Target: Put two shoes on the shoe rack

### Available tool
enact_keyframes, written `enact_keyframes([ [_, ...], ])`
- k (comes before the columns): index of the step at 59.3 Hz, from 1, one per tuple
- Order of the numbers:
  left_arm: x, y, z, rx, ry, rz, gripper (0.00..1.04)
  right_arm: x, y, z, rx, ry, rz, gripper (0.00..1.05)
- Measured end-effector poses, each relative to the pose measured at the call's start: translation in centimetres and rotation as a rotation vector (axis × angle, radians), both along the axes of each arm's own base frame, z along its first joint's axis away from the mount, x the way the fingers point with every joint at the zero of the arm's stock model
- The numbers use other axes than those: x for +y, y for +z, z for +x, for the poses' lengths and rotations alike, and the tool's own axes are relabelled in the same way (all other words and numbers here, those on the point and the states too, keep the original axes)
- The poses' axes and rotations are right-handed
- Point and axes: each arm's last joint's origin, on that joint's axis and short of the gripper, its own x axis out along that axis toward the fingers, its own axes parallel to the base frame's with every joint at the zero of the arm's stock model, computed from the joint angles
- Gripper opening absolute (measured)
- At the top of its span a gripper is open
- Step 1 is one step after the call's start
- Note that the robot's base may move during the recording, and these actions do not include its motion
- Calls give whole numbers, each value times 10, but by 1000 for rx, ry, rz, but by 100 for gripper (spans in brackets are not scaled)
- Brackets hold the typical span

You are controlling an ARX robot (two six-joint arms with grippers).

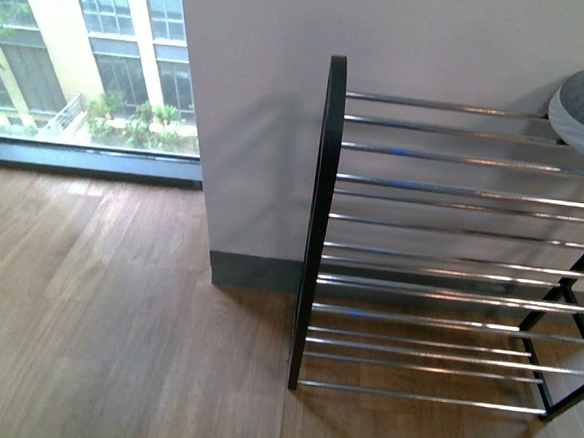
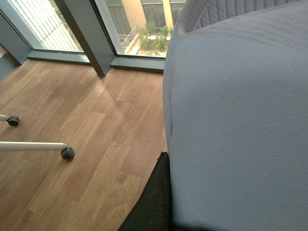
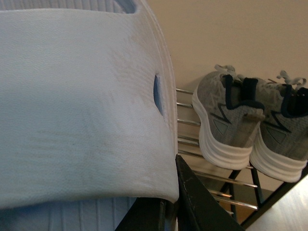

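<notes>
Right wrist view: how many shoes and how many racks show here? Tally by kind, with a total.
Grey knit sneakers: 2, one beside the other, both resting on the rack's chrome bars.
Shoe rack: 1, black frame with chrome bars.
Total: 3

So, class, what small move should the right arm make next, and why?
Probably ease it toward the shoe rack: the grey sneakers already sit side by side on its top bars, so nothing seems left to place.
</notes>
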Motion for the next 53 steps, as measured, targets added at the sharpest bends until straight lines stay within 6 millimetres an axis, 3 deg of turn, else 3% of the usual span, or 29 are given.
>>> enact_keyframes([
  [12,0,0,0,0,0,0,2,4,27,40,-4,47,0,2],
  [32,0,0,0,0,0,0,2,16,50,122,31,72,-42,2],
  [45,0,0,0,0,0,0,2,14,36,177,91,56,-53,2],
  [53,0,0,0,0,0,0,2,8,4,219,188,21,-75,2],
])
